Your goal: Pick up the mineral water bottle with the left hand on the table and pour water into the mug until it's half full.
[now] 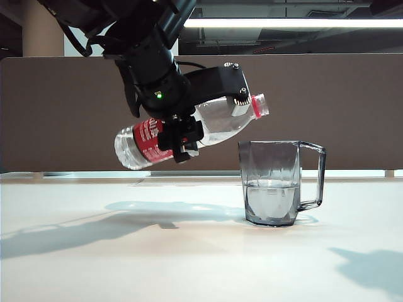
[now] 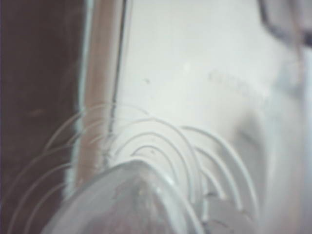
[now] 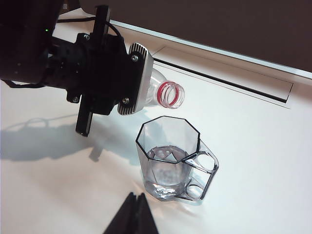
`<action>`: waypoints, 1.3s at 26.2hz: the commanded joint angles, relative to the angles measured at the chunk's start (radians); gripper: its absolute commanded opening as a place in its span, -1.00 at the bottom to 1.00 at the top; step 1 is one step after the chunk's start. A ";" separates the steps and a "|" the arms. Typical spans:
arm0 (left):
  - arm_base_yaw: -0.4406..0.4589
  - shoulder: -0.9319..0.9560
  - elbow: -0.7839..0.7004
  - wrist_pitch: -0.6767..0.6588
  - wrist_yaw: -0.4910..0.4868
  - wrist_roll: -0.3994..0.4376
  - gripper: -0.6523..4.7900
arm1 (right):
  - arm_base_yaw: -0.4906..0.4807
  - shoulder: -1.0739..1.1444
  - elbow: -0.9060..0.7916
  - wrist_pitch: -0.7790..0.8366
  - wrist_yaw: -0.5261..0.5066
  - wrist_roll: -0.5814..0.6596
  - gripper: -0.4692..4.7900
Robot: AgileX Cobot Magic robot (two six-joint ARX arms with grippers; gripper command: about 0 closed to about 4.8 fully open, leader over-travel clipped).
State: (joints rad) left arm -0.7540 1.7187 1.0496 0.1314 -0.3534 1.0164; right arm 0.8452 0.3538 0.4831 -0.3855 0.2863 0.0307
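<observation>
My left gripper (image 1: 204, 123) hangs above the table (image 1: 94, 251), shut on the mineral water bottle (image 1: 146, 139). The bottle lies tilted, its open red-ringed mouth (image 3: 171, 94) higher than its base and just above and beside the mug's rim. No water is running from it. The smoky faceted mug (image 1: 280, 182) stands upright on the table with water in its lower half, handle turned away from the bottle. The left wrist view is filled by the bottle's blurred clear ribs (image 2: 146, 195). My right gripper (image 3: 135, 196) hovers shut and empty, short of the mug (image 3: 168, 156).
A brown partition (image 1: 352, 107) closes off the back of the table. A long recessed slot (image 3: 224, 73) runs along the table's far edge behind the mug. The left arm's shadow (image 1: 75, 229) falls on the tabletop.
</observation>
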 commanded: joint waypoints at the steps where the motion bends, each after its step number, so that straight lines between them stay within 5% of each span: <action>1: 0.018 -0.023 0.008 -0.021 0.045 -0.160 -0.13 | 0.000 -0.001 0.006 0.015 0.000 0.003 -0.83; 8: 0.098 -0.082 0.005 -0.063 0.166 -0.413 -0.13 | 0.000 0.000 0.006 0.015 -0.001 0.003 -0.83; 18: 0.238 -0.153 -0.022 -0.031 0.515 -0.737 -0.13 | 0.000 0.000 0.006 0.015 0.000 0.003 -0.83; 34: 0.310 -0.264 -0.332 0.351 0.512 -0.883 -0.13 | 0.000 0.000 0.006 0.015 0.000 0.003 -0.83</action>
State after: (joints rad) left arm -0.4522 1.4712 0.7300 0.4095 0.1543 0.1429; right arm 0.8448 0.3538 0.4831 -0.3870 0.2859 0.0307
